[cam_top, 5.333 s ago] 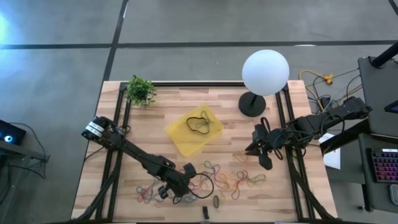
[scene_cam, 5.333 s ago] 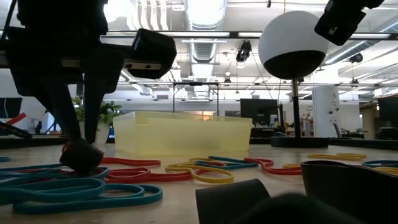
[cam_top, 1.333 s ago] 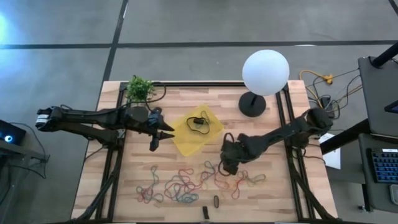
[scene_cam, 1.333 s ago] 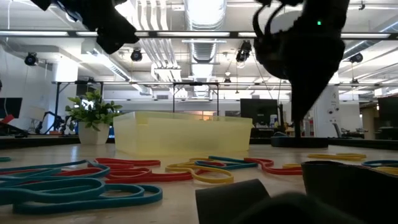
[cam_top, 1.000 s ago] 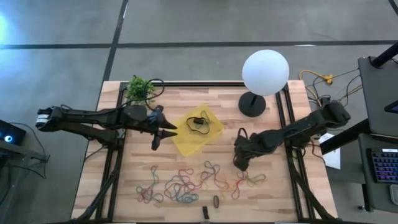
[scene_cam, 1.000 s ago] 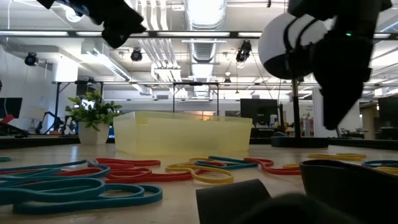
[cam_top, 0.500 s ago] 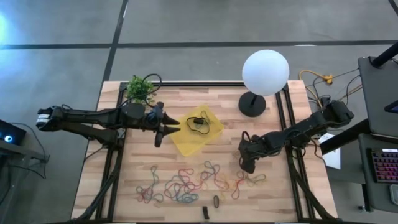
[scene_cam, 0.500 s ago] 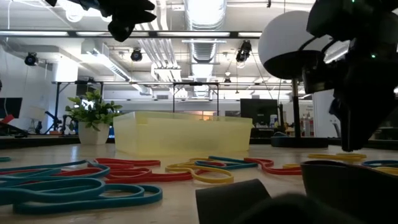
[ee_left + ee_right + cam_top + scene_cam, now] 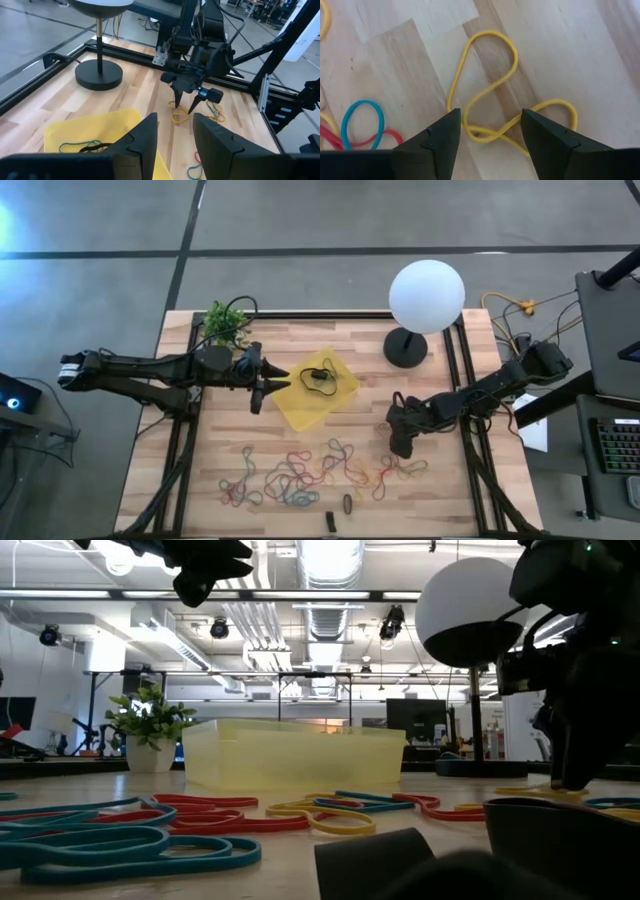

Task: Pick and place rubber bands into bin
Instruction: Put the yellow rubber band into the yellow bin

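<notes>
I see a table [image 9: 300, 340] of pale, matt planked wood. The bin [image 9: 310, 392] at frame centre is translucent yellow plastic. The lamp globe [image 9: 427, 296], upper right, looks smooth and matt white; the rubber bands [image 9: 490, 95] appear smooth.

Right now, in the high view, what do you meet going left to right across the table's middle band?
Left gripper → yellow bin → right gripper, open over a yellow rubber band.

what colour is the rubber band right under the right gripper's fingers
Yellow; the rubber band shows best in the right wrist view.
</notes>
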